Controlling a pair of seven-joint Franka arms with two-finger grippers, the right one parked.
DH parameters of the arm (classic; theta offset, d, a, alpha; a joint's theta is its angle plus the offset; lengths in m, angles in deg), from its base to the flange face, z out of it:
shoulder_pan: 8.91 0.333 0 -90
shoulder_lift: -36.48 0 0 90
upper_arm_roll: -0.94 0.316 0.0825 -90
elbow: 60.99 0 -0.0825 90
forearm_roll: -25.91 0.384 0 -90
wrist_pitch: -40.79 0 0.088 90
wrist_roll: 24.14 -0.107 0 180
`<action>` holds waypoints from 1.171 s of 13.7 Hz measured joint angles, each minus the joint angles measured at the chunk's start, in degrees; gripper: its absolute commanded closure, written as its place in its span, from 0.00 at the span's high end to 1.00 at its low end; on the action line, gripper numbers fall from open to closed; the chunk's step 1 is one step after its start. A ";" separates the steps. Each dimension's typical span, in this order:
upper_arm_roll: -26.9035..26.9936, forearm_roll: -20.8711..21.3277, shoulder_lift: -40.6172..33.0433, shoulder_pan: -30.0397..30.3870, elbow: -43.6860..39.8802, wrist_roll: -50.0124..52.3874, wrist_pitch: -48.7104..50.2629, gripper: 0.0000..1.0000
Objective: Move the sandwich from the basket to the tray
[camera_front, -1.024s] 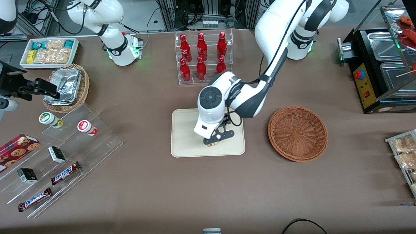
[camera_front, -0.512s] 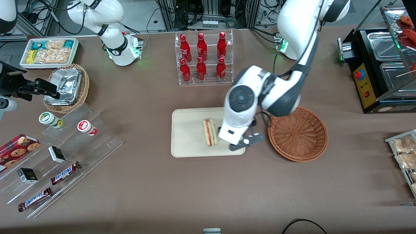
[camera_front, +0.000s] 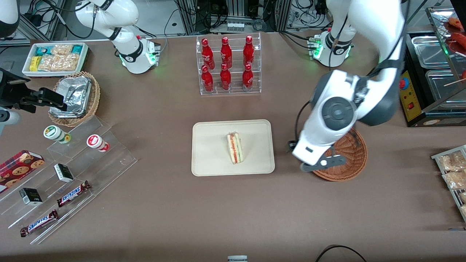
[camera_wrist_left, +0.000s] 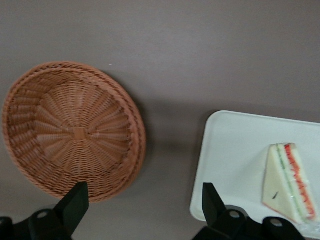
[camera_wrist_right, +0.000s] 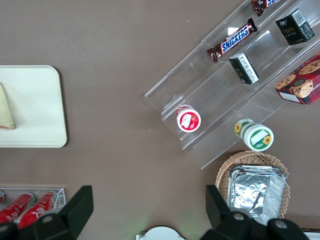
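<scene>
The sandwich point(camera_front: 235, 148), a pale wedge with red and green filling, lies in the middle of the cream tray point(camera_front: 207, 153). Nothing holds it. The wrist view shows the same sandwich point(camera_wrist_left: 291, 183) on the tray point(camera_wrist_left: 230, 155), and the reddish-brown wicker basket point(camera_wrist_left: 70, 129) stands empty. My gripper point(camera_wrist_left: 142, 200) hangs open and empty above the bare table between tray and basket. In the front view the gripper point(camera_front: 311, 165) and its arm cover part of the basket point(camera_front: 351, 165), toward the working arm's end of the table.
A clear rack of red bottles point(camera_front: 228, 65) stands farther from the camera than the tray. Toward the parked arm's end are an acrylic snack stand point(camera_front: 69, 171), a tan basket of foil containers point(camera_front: 74, 96) and a white bin point(camera_front: 54, 58). A black food warmer point(camera_front: 429, 72) stands at the working arm's end.
The gripper was above the sandwich on the tray. It rose and swung toward the basket. The sandwich stays on the tray.
</scene>
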State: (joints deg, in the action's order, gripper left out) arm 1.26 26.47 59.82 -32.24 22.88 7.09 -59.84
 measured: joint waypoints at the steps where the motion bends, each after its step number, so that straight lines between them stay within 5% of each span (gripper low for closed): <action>1: 0.02 0.00 -1.55 1.19 1.74 -2.43 0.04 1.00; 9: 0.06 -0.07 -10.93 12.09 8.85 -21.72 3.13 1.00; 16: 0.07 0.00 -15.20 18.85 3.20 -33.38 14.97 1.00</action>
State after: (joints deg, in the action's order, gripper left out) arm 1.33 26.47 44.62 -13.39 26.08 -26.29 -44.87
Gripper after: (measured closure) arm 0.000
